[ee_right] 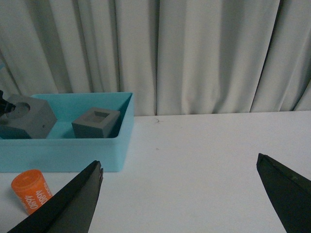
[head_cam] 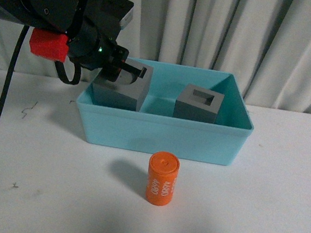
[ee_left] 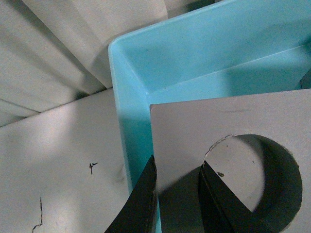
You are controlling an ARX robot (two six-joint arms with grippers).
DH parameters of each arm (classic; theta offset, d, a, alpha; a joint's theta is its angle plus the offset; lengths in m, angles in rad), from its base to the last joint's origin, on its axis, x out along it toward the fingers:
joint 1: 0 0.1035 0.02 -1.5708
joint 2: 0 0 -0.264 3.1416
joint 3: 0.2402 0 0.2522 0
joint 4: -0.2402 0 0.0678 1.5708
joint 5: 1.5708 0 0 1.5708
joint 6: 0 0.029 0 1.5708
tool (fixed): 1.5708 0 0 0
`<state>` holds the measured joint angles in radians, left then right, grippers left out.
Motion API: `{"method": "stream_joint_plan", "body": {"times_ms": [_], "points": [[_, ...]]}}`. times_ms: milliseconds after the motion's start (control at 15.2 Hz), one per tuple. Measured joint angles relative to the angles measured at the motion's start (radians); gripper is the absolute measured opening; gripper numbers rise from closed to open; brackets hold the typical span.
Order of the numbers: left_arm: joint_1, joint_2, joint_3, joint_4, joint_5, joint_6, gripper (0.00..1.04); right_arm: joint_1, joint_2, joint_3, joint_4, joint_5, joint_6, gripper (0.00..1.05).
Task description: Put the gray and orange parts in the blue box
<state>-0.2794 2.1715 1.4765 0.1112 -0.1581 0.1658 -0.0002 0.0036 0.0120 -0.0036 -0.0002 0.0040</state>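
While my left tool (head_cam: 126, 67) is clamping the round-recess gray cube (head_cam: 121, 92) in the blue box (head_cam: 158, 137) | orange cylinder (head_cam: 162, 180) is standing upright on the counter (head_cam: 257, 208) just outside | right tool (ee_right: 180, 162) is gaping, free for it

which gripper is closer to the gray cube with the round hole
Left. The left gripper grips a wall of the round-recess cube inside the blue box, one finger in the recess. The right gripper is open over the table, outside the box.

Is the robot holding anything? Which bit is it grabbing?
Left gripper pinches the round-hole gray cube by the wall beside its hole. Right gripper is open, empty.
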Motion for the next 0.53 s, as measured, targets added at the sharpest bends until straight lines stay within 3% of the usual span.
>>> {"method": "stream_joint_plan", "body": {"times_ms": [132,526], "points": [[0.0,0.006,-0.002,0.002,0.002,0.0,0.18,0.0,0.0,0.0,0.0,0.0,0.0,0.98],[0.024,-0.035,-0.067,-0.041,0.04,-0.065,0.81,0.0,0.0,0.0,0.0,0.0,0.0,0.98]]}}
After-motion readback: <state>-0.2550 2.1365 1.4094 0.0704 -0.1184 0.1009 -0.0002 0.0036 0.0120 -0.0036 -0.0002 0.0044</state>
